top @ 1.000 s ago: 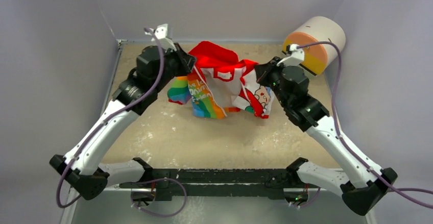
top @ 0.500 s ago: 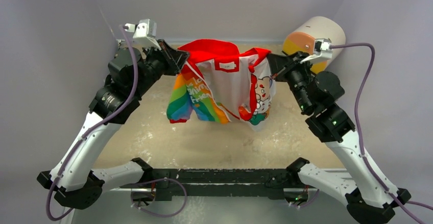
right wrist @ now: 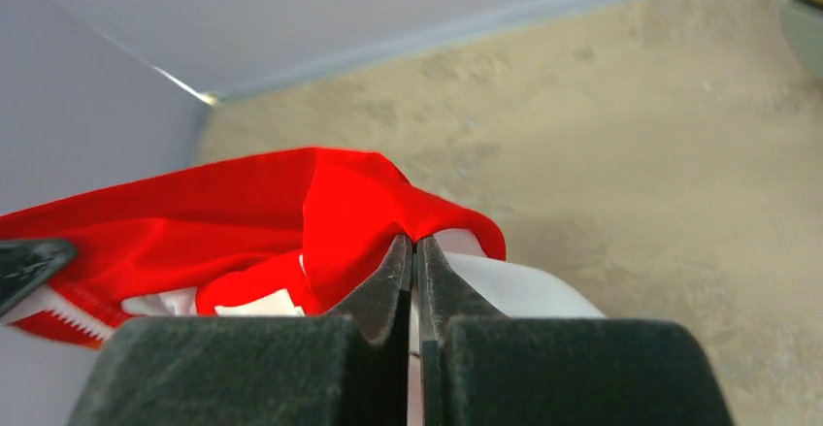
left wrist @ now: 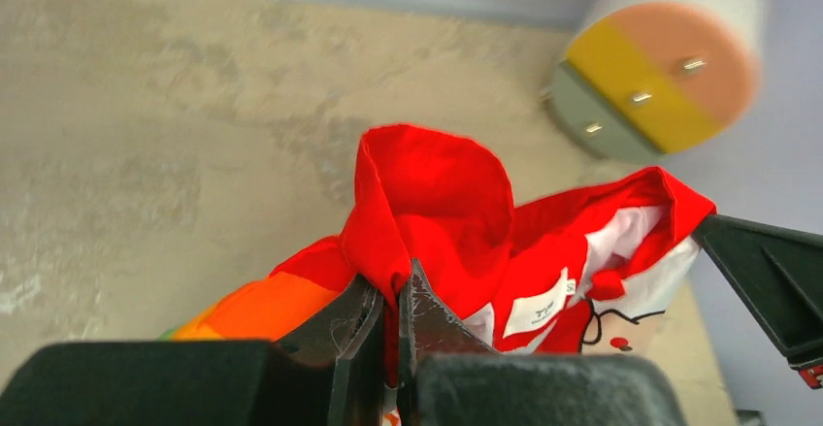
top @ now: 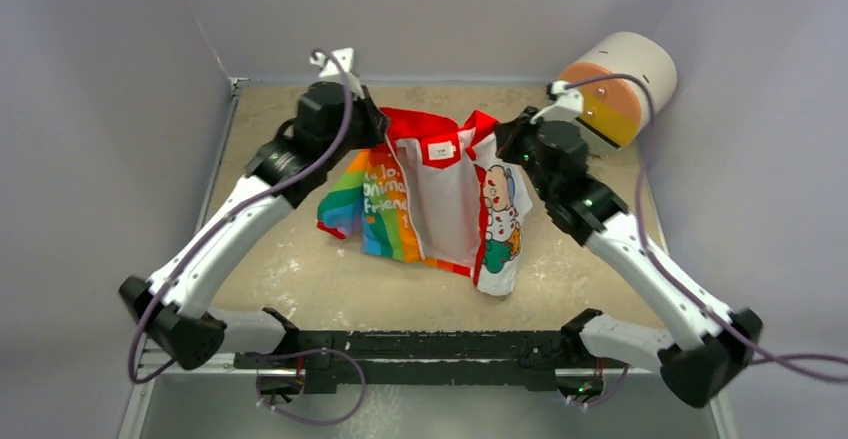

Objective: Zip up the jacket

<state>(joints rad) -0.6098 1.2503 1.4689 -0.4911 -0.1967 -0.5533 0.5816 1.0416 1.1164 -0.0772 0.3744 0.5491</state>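
The left gripper (left wrist: pixel 396 295) at ten o'clock and right gripper (right wrist: pixel 415 256) at two pinched the jacket (top: pixel 440 199) tight — a hard tug could slip it.

Robot lab test cell. Plain grey walls (top: pixel 100 109) enclose worn beige tabletop (top: pixel 300 274). Left arm (top: pixel 215 244), right arm (top: pixel 650 269) bolted to black rail (top: pixel 430 344). Cylinder (top: pixel 620 79) on tabletop.

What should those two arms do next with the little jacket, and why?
Probably lay the jacket fully down on the table and let go. The left pincer and right pincer are each shut on red fabric at its top corners; it is spread open, white lining up, front unzipped. Freed, they could reach its lower front edges.
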